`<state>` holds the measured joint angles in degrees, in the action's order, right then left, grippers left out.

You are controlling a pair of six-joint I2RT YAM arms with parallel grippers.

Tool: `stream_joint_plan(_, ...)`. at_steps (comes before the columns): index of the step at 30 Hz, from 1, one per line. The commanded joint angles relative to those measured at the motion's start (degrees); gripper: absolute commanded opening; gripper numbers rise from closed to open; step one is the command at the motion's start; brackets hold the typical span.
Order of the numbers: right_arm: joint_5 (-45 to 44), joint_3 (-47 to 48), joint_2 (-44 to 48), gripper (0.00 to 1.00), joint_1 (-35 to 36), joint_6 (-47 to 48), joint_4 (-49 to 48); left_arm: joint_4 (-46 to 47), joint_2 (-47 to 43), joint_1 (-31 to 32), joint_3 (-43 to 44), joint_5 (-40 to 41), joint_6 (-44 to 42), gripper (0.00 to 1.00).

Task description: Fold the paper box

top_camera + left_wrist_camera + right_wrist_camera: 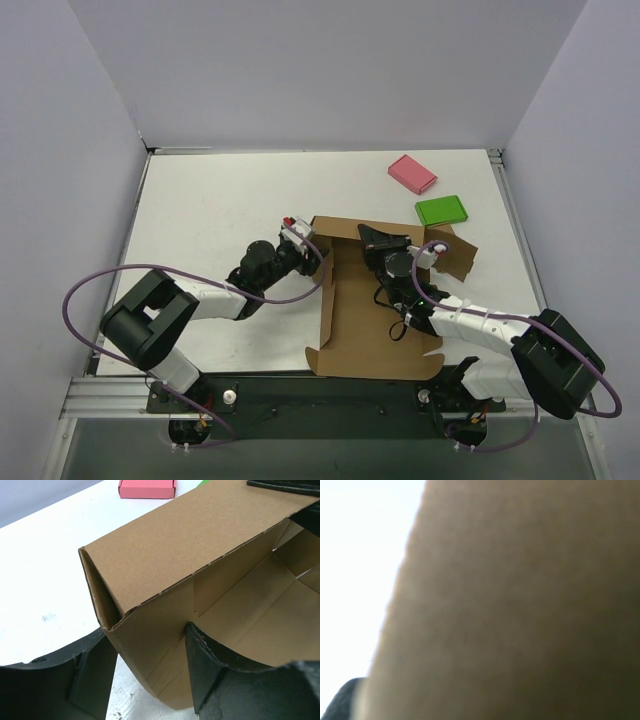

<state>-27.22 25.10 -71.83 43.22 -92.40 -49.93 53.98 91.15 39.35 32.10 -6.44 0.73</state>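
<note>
Only far-left walls of the large brown corrugated cardboard box (375,320) are raised, straddled by the part-open left gripper (150,635) (hold unclear), the right gripper (380,238) closed

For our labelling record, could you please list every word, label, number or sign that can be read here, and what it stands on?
None: there is no readable text in any view.
The paper box is plain brown cardboard.
The pink block and the green block show no print.
The right wrist view is only a brown blur.
</note>
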Motion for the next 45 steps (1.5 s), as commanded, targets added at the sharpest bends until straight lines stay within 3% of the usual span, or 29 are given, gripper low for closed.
stream_joint_plan(1,13.42,0.82,-1.56,0.0,4.15,0.47,6.07,2.01,1.75,0.9,2.27,0.46,-0.29,0.58)
stream_joint_plan(8,13.95,2.05,-1.47,0.0,4.68,2.04,6.86,3.15,-1.06,1.95,0.95,3.45,-0.38,0.41)
stream_joint_plan(14,11.76,2.23,1.34,0.02,5.64,8.72,10.73,-0.53,-4.58,2.04,1.21,5.73,1.28,0.29)
stream_joint_plan(16,11.23,1.45,2.92,0.1,5.82,10.48,12.4,-3.43,-5.28,2.04,1.83,7.56,3.12,0.26)
stream_joint_plan(17,11.23,1.09,3.45,0.22,5.91,12.14,13.45,-4.22,-5.55,2.04,1.74,8.01,3.74,0.25)
stream_joint_plan(20,10.27,-0.23,6.26,0.44,6.7,15.66,15.73,-5.36,-6.43,2.04,1.04,9.86,5.68,0.2)
stream_joint_plan(23,7.03,-1.54,10.12,0.57,8.98,19.7,21.79,-6.07,-6.78,2.04,0.77,10.22,6.56,0.19)
stream_joint_plan(26,3.07,-2.6,13.64,0.59,12.05,23.31,26.09,-6.78,-6.87,2.04,1.04,10.48,7.18,0.18)
stream_joint_plan(31,3.93,-3.57,12.6,0.56,13.73,27.79,29.45,-6.87,-6.96,2.13,0.69,10.83,7.27,0.18)
stream_joint_plan(37,10.59,0.73,3.73,0.48,13.82,31.84,29.98,-8.36,-6.95,2.13,1.65,10.74,6.65,0.18)
stream_joint_plan(42,13.86,2.23,-1.73,0.32,13.82,32.9,30.94,-10.03,-7.48,2.31,2.18,10.83,5.6,0.18)
stream_joint_plan(45,11.5,2.14,-1.73,0.14,13.91,31.32,34.89,-10.64,-7.66,2.31,2.53,11.09,4.98,0.18)
